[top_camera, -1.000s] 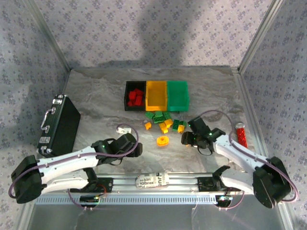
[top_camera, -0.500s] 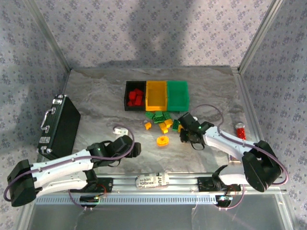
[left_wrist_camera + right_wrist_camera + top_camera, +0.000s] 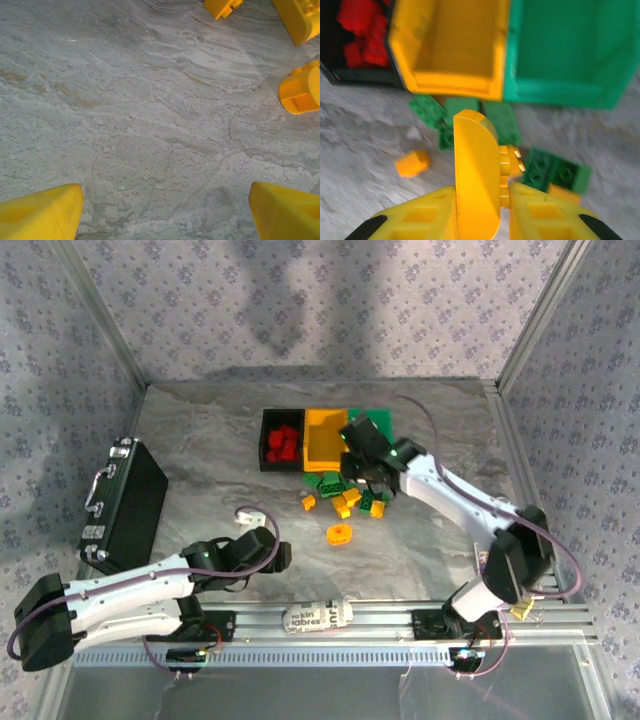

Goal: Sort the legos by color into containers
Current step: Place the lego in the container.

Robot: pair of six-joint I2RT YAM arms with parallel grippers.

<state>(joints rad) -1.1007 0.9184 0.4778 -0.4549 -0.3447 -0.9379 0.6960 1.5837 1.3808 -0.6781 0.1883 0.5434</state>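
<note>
The walls around the cell are papered in a pale patterned print, and the grey marbled bench (image 3: 200, 440) carries everything. Toward its far side three joined bins stand in a row: the black bin (image 3: 268, 452) on the left, the orange-yellow bin (image 3: 322, 455) in the middle and the green bin (image 3: 378, 423) on the right. The right arm partly covers the green one from above. Red legos (image 3: 283, 442) lie piled in the black bin. In the right wrist view the interiors of the orange-yellow bin (image 3: 452, 82) and the green bin (image 3: 560, 95) look bare.

The right hand (image 3: 365, 465) hangs over the near edge of the orange-yellow and green bins. Its fingers are clamped on a yellow-orange lego plate (image 3: 475, 150) held on edge, with its studs facing right.

Below it loose pieces are scattered on the bench just in front of the bins: green legos (image 3: 326, 481), a dark green brick (image 3: 555, 172), and small yellow-orange bricks (image 3: 346, 502). A round orange piece (image 3: 340, 533) lies nearer the arms, apart from the cluster.

The left hand (image 3: 268, 552) sits low over bare marble, left of the round piece. Its yellow fingers (image 3: 42, 215) are spread wide apart and hold nothing.

A large black case (image 3: 125, 502) with a metal handle lies at the left edge of the bench.
</note>
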